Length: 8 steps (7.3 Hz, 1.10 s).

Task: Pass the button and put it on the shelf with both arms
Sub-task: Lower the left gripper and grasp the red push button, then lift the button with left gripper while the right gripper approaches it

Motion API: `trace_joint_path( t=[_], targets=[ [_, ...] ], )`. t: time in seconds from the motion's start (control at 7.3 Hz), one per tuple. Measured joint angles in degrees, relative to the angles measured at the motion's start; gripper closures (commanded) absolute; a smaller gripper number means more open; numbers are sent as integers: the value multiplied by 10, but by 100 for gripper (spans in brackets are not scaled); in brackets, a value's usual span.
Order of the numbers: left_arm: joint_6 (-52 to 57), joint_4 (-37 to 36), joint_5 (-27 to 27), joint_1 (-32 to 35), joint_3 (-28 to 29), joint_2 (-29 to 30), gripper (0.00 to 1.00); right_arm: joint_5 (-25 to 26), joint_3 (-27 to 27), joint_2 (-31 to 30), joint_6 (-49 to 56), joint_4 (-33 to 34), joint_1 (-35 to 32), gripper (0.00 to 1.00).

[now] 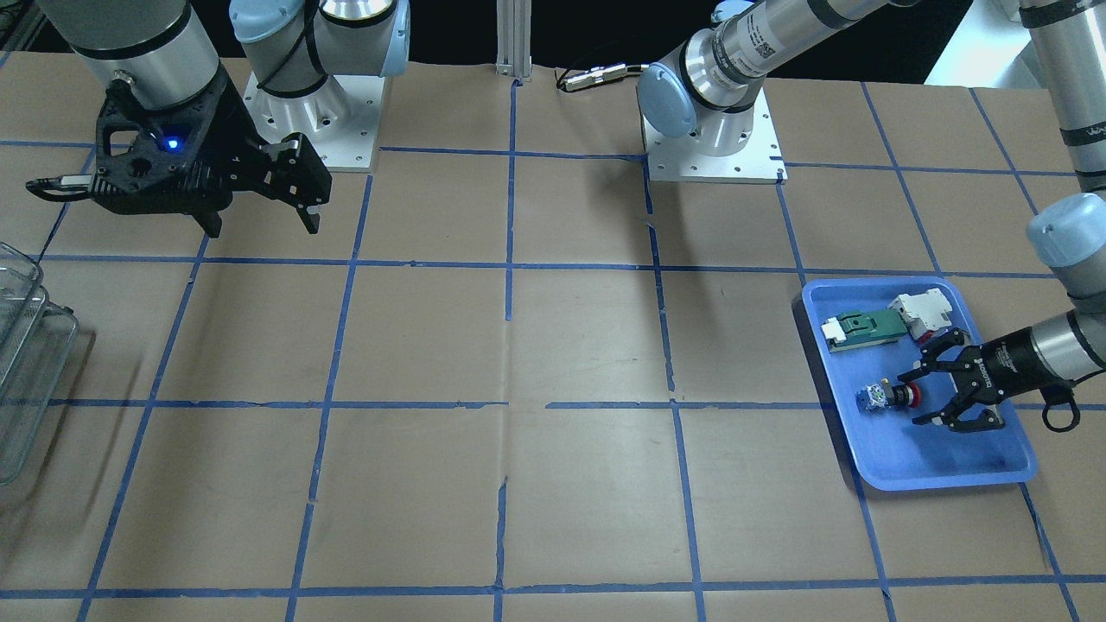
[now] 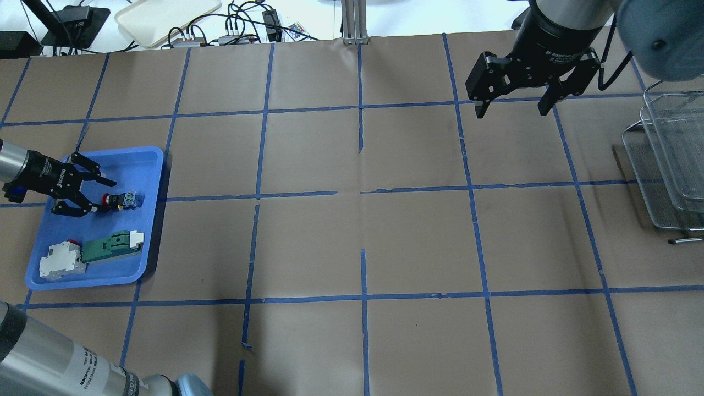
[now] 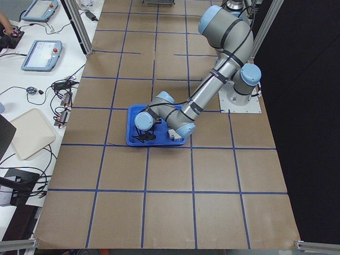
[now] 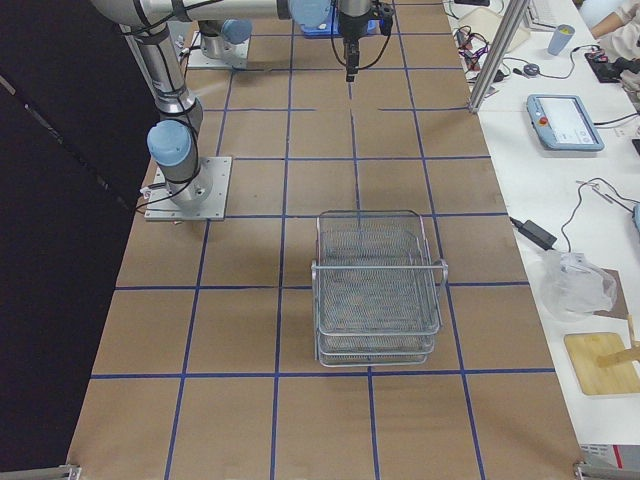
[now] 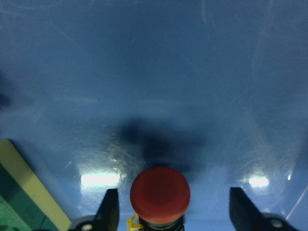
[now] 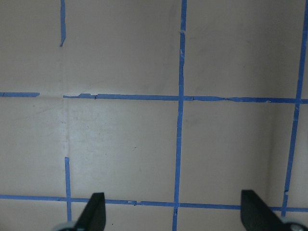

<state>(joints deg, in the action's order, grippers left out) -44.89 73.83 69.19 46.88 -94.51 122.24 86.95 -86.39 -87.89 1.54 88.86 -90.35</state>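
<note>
The button (image 2: 118, 201) lies on its side in the blue tray (image 2: 148, 159), red cap toward my left gripper (image 2: 103, 196). The left gripper is open, low in the tray, with its fingertips on either side of the red cap and not touching it. In the left wrist view the cap (image 5: 160, 194) sits between the two fingers (image 5: 109, 209). My right gripper (image 2: 511, 111) is open and empty, held above the table at the far right. The wire-mesh shelf (image 2: 668, 159) stands at the right edge, apart from both grippers.
A green-and-white flat part (image 2: 110, 247) and a white block with a red tip (image 2: 60, 261) lie in the tray's near end. The table is brown paper with a blue tape grid. The right wrist view shows only paper and tape below the fingers (image 6: 94, 211).
</note>
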Motion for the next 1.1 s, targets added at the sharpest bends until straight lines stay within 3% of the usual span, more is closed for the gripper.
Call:
trace_joint_path(
  t=[0.14,1.1],
  targets=[
    [1,0,0,0,0,0,100,0,0,0,0,0,0,0],
    [-23,43,-7,8,14,-45,100,0,0,0,5,0,0,0]
  ],
)
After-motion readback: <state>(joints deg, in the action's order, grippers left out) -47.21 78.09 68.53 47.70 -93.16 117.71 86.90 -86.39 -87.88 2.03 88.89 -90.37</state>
